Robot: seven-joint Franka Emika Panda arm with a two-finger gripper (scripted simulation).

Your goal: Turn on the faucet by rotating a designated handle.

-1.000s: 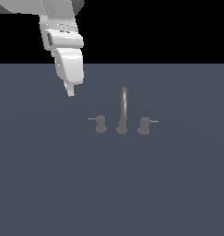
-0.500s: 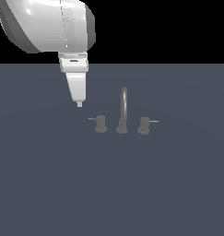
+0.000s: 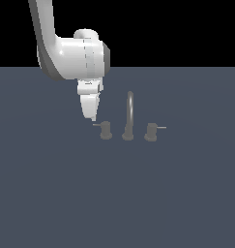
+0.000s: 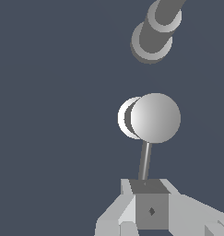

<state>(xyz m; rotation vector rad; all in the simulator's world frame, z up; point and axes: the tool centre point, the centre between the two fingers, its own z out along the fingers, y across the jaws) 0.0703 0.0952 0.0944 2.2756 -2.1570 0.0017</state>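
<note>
The handle point(image 3: 106, 130) is a stubby dark-grey knob standing on the flat blue-grey surface point(image 3: 117, 193), the leftmost of 3 pieces in the exterior view. Its thin lever pin point(image 3: 97, 124) projects toward the exterior view's left. In the wrist view the knob appears from above as a pale round cap point(image 4: 155, 117), with the pin point(image 4: 144, 161) running from it to the fingertips.

The faucet point(image 3: 129, 116) comprises this handle, a tall thin arched spout in the middle and a twin knob point(image 3: 150, 131) whose pin points to the exterior view's right. The spout base also shows in the wrist view point(image 4: 152, 39).

The gripper point(image 3: 93, 117) hangs just beside the free end of the lever pin, its white fingers pointing down. In the wrist view the fingertips point(image 4: 150, 189) appear drawn together over the pin's tip; whether they clamp it or merely touch it cannot be told. The white arm point(image 3: 70, 58) rises above to the exterior view's upper left.
</note>
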